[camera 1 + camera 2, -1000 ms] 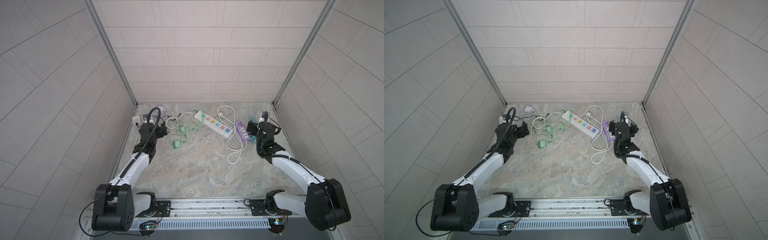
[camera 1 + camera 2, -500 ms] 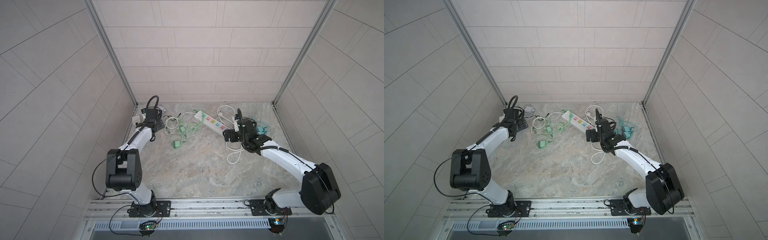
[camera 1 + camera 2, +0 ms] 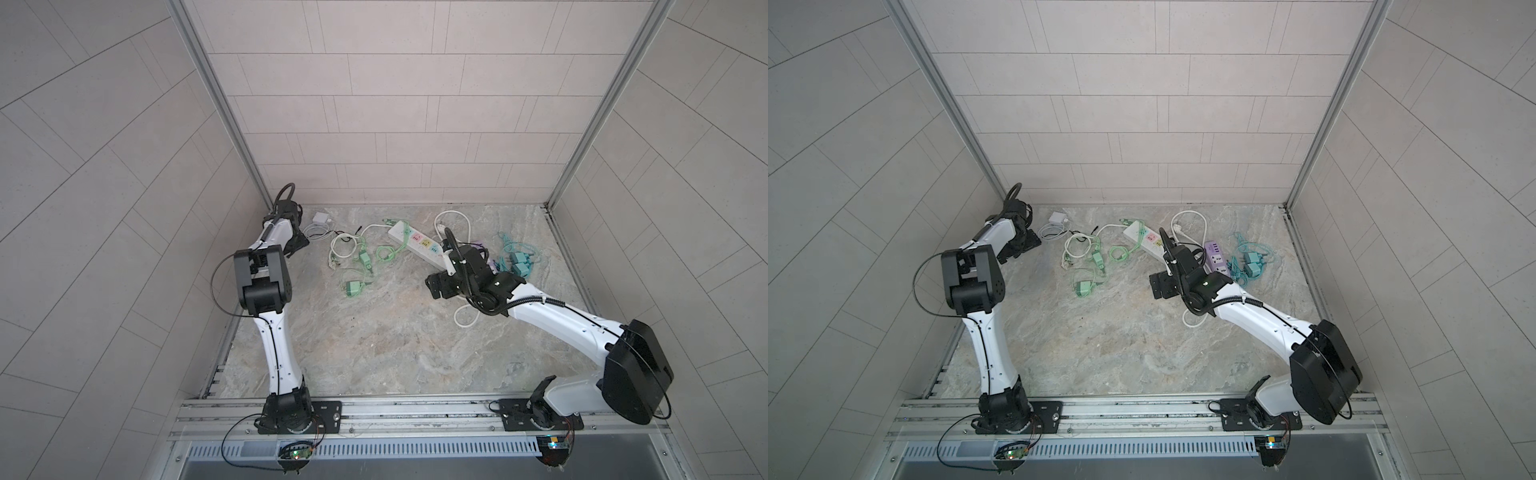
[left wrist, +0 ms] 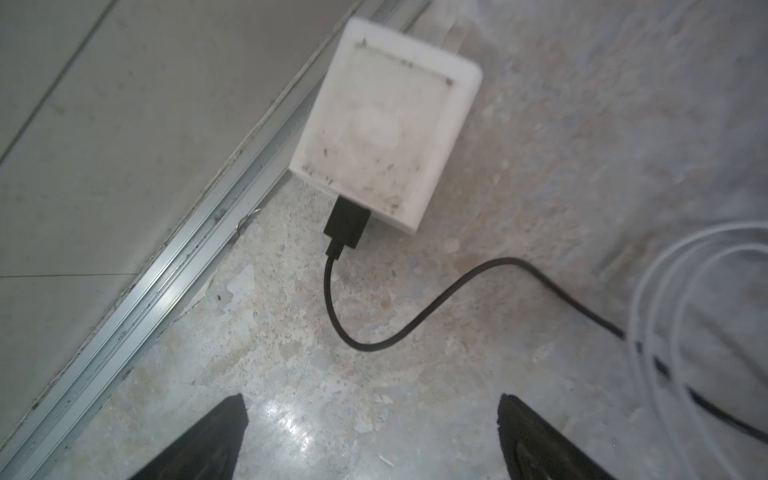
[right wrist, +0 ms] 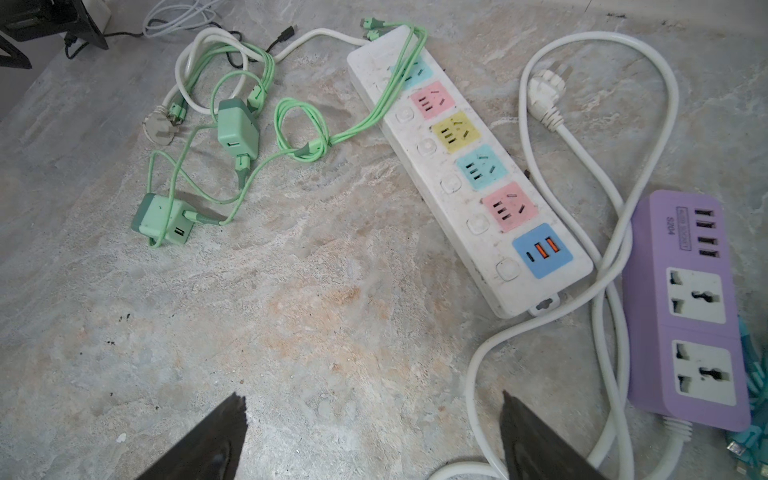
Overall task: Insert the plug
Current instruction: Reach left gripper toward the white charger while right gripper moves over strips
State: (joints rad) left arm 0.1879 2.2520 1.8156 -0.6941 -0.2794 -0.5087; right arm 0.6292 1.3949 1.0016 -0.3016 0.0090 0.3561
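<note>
The white power strip [image 5: 469, 174] with coloured sockets lies slantwise at the back middle [image 3: 417, 243] [image 3: 1144, 241]. A white three-pin plug [image 5: 546, 93] on a looping white cable lies beside it, unplugged. The purple power strip [image 5: 690, 307] [image 3: 1217, 257] lies just right of that cable. My right gripper [image 5: 372, 401] [image 3: 436, 284] [image 3: 1158, 284] hovers open over bare floor in front of the white strip's near end, holding nothing. My left gripper [image 4: 372, 399] [image 3: 297, 245] [image 3: 1021, 245] is open and empty at the back left, facing a white charger [image 4: 386, 124] with a black cable.
Two green chargers [image 5: 237, 129] [image 5: 164, 220] with tangled green cables lie left of the white strip, next to a second white plug [image 5: 160, 122]. Teal chargers [image 3: 519, 264] sit at the far right. Tiled walls enclose the floor; a metal rail [image 4: 166, 286] runs by the left gripper.
Both arms have left their low rest poses. The left reached into the back left corner. The right swung left over the strips and then came slightly forward.
</note>
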